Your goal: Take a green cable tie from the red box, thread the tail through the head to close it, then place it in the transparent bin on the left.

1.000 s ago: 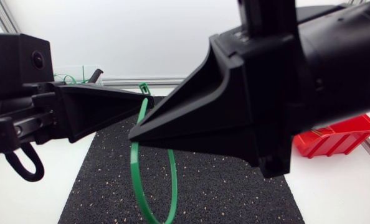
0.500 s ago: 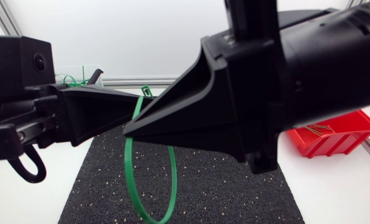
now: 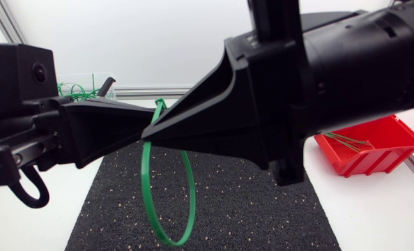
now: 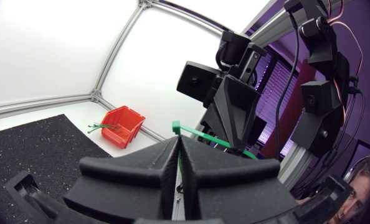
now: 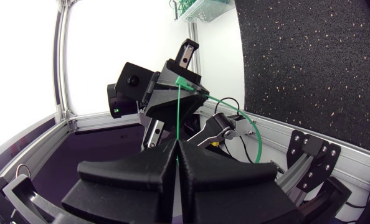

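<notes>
1. Black left claw (image 4: pixel 176 144) and right claw (image 5: pixel 177 148) each pinch the green cable tie (image 3: pixel 143 185), their tips close together, raised above the surface (image 3: pixel 374 213)
2. Its loop hangs below them over the speckled mat (image 3: pixel 263 209)
3. Red box (image 3: pixel 364 162) sits right, holding spare ties (image 3: pixel 343 142)
4. Transparent bin (image 3: pixel 99 87) stands far left

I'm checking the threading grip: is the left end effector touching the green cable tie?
Touching. The left wrist view shows the green cable tie pinched between the closed fingers of the left end effector, its head just ahead of them.
</notes>
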You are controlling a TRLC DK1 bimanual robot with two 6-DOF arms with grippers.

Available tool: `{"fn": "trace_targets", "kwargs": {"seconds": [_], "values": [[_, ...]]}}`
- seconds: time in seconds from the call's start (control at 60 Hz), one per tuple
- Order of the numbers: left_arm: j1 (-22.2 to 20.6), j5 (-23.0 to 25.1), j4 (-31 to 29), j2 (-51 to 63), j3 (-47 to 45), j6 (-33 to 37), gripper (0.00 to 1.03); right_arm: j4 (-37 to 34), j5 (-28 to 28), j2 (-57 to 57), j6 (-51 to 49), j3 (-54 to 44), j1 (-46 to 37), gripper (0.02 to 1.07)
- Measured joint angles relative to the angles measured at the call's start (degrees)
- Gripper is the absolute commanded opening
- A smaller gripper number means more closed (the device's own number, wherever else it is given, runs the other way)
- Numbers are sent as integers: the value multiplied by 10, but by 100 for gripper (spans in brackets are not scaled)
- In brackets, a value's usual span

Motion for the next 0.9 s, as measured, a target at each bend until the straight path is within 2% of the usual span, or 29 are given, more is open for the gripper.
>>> {"fn": "trace_targets", "kwargs": {"seconds": [0.9], "values": [[-10,-18,-16,-17,-4,0,4,10,-20,5,0,-19,-19,7]]}}
